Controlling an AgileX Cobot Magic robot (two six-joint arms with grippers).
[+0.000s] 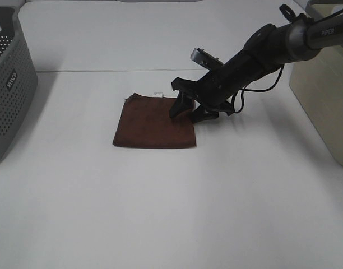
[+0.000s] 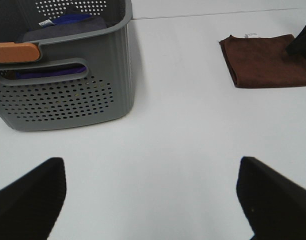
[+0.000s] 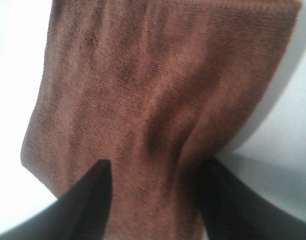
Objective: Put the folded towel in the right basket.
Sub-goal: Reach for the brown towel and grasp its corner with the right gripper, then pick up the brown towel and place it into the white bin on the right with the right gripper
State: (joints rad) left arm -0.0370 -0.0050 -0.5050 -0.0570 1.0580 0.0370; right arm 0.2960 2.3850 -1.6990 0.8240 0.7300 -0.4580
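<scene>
Towel (image 1: 154, 121) is laid flat on the table (image 1: 160, 213), well apart from the right basket (image 1: 328, 101). Right gripper (image 1: 188, 116) is set at its right edge, jaws apart, cloth between them. Left gripper (image 2: 153, 200) is held wide, empty.

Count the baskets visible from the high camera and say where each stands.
2. A grey perforated plastic basket stands at the far left; a plain beige basket stands at the far right. Both are cut off by the frame.
</scene>
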